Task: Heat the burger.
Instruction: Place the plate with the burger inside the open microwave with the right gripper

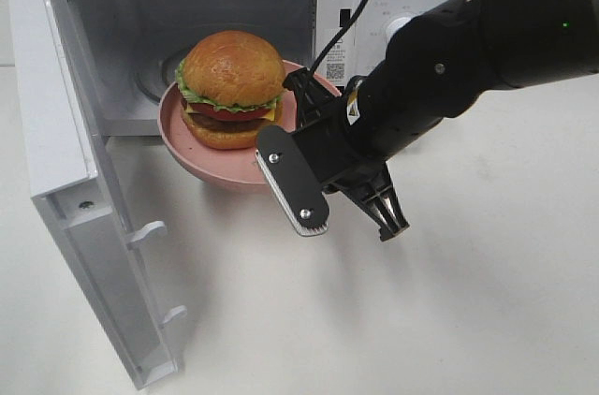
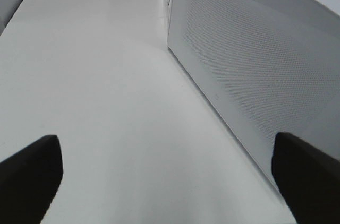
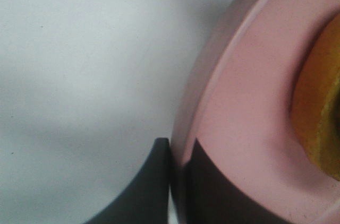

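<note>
The burger (image 1: pixel 232 86), with its golden bun, lettuce, tomato and cheese, sits on a round pink plate (image 1: pixel 201 156). The plate hangs at the mouth of the open microwave (image 1: pixel 187 16), above the table. My right gripper (image 1: pixel 305 97) reaches in from the right and is shut on the plate's near-right rim. The right wrist view shows its jaws (image 3: pixel 179 152) pinching the pink rim (image 3: pixel 239 102), with the edge of the bun (image 3: pixel 319 112) beside them. My left gripper (image 2: pixel 166 144) stands open over bare table, next to the outer face of the microwave door (image 2: pixel 255 70), and holds nothing.
The microwave door (image 1: pixel 70 180) swings out to the left of the opening and reaches toward the front of the white table (image 1: pixel 449 320). The control panel and its knob (image 1: pixel 398 28) are behind my right arm.
</note>
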Controlling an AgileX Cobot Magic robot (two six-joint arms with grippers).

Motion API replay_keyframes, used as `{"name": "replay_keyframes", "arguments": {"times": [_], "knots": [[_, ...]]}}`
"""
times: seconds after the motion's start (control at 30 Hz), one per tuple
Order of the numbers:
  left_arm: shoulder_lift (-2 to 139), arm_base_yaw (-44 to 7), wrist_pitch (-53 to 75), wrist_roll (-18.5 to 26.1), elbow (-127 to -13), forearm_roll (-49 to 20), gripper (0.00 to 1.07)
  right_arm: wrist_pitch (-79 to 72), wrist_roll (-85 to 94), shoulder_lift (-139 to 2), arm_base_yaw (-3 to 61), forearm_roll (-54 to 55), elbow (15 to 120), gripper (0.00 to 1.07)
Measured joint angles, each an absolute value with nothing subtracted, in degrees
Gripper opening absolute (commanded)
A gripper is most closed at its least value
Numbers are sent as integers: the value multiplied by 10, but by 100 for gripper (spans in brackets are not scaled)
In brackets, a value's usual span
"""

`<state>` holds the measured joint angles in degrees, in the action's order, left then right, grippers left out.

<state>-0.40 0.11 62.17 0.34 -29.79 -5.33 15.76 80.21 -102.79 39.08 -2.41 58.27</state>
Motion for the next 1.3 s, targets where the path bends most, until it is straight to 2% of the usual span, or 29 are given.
{"name": "replay_keyframes", "arguments": {"times": [0.47, 0.8, 1.3], "knots": [[-4, 1, 622, 3, -298, -53, 100, 193, 798, -1084, 391, -30, 666, 0], [-4, 1, 622, 3, -298, -53, 100, 223, 715, -1132, 392, -81, 751, 0], [-4, 1, 622, 3, -298, -53, 100, 270, 684, -1204, 391, -96, 864, 0]]}}
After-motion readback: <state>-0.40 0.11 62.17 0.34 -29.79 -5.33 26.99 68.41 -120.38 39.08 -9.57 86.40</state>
